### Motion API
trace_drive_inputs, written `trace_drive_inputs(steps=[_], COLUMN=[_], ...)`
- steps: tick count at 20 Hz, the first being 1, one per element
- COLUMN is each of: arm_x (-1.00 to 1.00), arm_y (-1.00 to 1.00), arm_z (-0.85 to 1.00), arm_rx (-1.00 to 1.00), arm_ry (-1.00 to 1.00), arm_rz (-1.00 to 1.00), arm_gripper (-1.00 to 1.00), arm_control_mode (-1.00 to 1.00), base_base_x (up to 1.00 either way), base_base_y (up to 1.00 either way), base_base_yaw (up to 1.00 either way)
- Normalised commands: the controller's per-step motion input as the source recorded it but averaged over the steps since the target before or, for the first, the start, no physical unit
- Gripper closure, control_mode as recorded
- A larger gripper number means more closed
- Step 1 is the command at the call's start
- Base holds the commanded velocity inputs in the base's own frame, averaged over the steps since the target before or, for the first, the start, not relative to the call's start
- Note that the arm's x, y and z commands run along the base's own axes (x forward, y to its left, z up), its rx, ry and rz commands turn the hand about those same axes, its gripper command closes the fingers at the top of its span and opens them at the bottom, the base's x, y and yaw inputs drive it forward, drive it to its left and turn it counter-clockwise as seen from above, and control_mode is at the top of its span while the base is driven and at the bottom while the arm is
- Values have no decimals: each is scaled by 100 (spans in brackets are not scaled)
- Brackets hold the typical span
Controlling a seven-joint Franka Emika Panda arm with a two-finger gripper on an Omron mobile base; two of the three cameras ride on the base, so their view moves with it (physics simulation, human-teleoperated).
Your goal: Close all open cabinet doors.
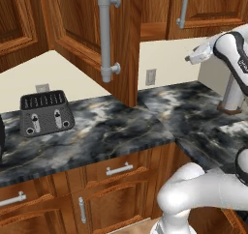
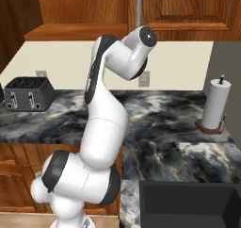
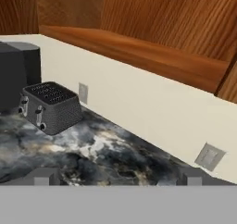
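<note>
Arm raised beside 2 open cabinet doors, not yet pushing.
The tool [image 3: 118,177] is spread wide and empty above the worktop [image 3: 92,149]. One open cabinet door [image 1: 92,30], swung out, hangs up and aside of it; next it must reach that panel and press it shut.

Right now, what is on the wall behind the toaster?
A grey wall outlet sits on the cream wall just above the toaster. The wall lower down is covered by the toaster's body.

Even, shadowless rendered light; sharp throughout.
</note>
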Motion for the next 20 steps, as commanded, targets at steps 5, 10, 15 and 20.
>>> trace_drive_inputs(steps=[5,10,15,20], arm_x=[-100,-100,-100,-100], arm_y=[42,39,45,52], arm_z=[0,0,0,0], arm_rx=[-3,-2,-2,-3], arm_ry=[-27,-26,-19,-17], arm_rz=[-6,-4,-3,-2], arm_gripper=[-100,-100,-100,-100], arm_control_mode=[-100,-100,-100,-100], base_base_x=[0,0,0,0], base_base_y=[0,0,0,0], base_base_yaw=[0,0,0,0])
